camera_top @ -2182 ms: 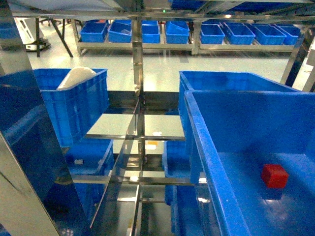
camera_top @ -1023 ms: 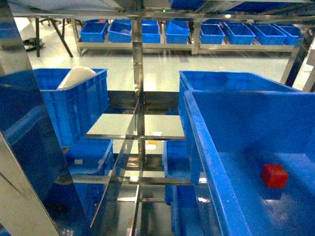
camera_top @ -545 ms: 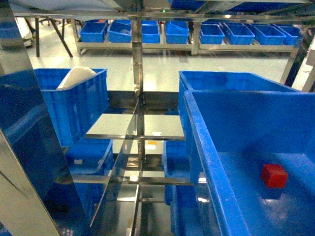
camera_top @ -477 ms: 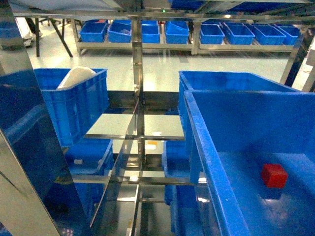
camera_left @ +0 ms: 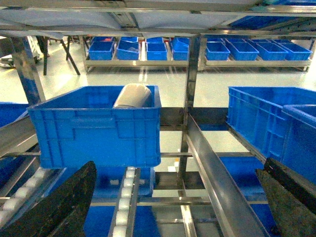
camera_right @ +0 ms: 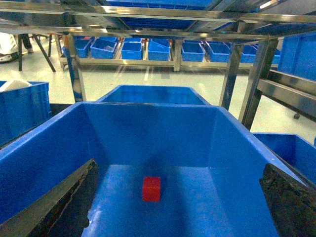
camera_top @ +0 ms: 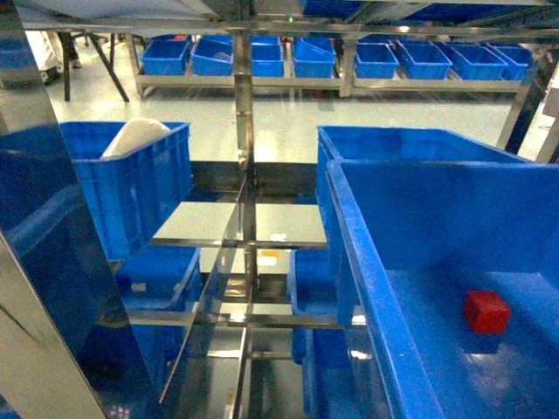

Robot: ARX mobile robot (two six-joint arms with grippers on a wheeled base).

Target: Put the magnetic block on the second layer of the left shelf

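Only cropped, wide-spread fingertips (camera_right: 64,207) of the right gripper (camera_right: 177,207) show above the magnetic block (camera_right: 151,188); left gripper (camera_left: 168,207) likewise spread.

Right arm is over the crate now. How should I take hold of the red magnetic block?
Come straight down from above and close on two opposite flat side faces of the magnetic block. It sits flat and alone on the crate floor, away from all walls, so the open right gripper has room either side.
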